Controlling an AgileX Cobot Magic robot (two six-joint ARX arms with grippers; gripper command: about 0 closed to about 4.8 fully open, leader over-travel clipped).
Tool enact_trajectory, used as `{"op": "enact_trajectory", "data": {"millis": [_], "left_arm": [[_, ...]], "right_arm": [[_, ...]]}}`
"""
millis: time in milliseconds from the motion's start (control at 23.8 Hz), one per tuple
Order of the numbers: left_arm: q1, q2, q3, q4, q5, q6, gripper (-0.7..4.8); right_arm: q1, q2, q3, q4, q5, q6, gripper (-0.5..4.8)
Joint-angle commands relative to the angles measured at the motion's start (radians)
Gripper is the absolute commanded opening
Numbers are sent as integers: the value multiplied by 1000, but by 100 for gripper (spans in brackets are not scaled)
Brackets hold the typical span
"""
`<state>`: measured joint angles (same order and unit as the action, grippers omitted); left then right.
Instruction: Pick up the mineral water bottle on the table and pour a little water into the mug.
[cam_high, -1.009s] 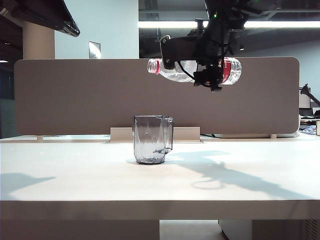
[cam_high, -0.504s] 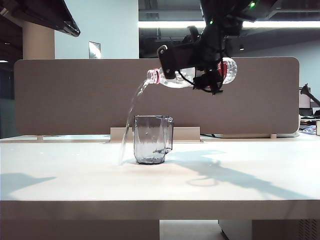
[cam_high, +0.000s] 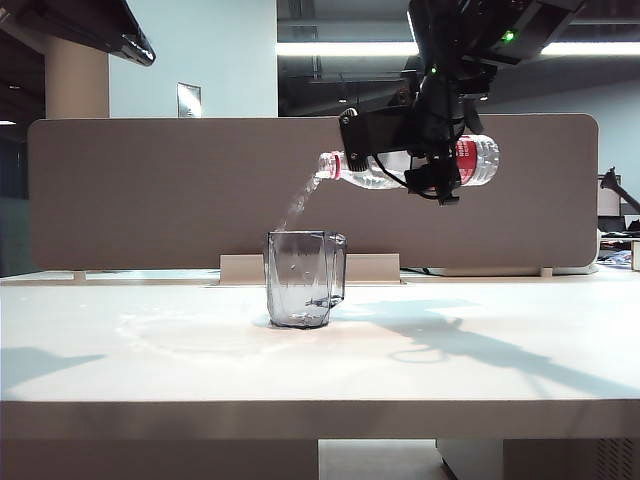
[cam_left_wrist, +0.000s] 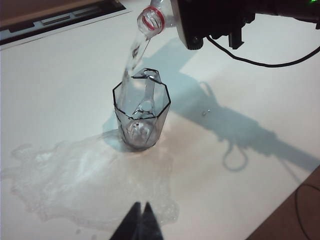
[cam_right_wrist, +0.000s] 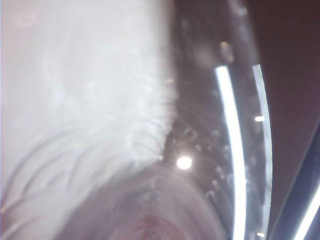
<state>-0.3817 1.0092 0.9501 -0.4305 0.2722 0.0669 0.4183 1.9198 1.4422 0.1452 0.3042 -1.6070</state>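
The right gripper (cam_high: 437, 165) hung in the upper right of the exterior view, above and to the right of the mug (cam_high: 304, 278), and it clamped the mineral water bottle (cam_high: 415, 165) around its middle, jaws pressed against the clear body. The bottle lay nearly level, tipped slightly neck-down, with its red neck ring pointing toward the left of the frame and its red label on the far side of the gripper. A thin stream of water (cam_high: 297, 208) fell from the mouth down to the mug's rim.

The mug stood upright near the centre of the off-white tabletop (cam_high: 500, 375), its handle turned toward the right of the exterior view. A wide, shallow puddle (cam_high: 205, 332) spread on the tabletop to the left of the mug and in front of it, touching its base.

In the left wrist view the mug (cam_left_wrist: 141, 116) sat in the middle of the frame with the bottle's open mouth (cam_left_wrist: 151, 19) above it at the top edge, and the puddle (cam_left_wrist: 85, 182) filled the lower left. The left gripper (cam_left_wrist: 139, 223) showed at the bottom edge, its dark fingers pressed together and holding nothing, hovering over the near edge of the puddle and apart from the mug.

The right wrist view was filled by a blurred close look at the bottle (cam_right_wrist: 100, 125), pale and ribbed, with a trace of red at the bottom edge.
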Motion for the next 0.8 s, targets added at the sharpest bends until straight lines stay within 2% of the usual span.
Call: {"op": "enact_trajectory", "data": {"millis": [42, 546, 799], "left_arm": [[0, -3, 2, 13, 4, 8, -4], [0, -3, 2, 13, 1, 8, -4], [0, -3, 2, 13, 1, 8, -4]], "right_arm": [[10, -13, 8, 35, -7, 14, 301], [12, -13, 8, 30, 19, 11, 301], [12, -15, 8, 12, 26, -82, 301]]}}
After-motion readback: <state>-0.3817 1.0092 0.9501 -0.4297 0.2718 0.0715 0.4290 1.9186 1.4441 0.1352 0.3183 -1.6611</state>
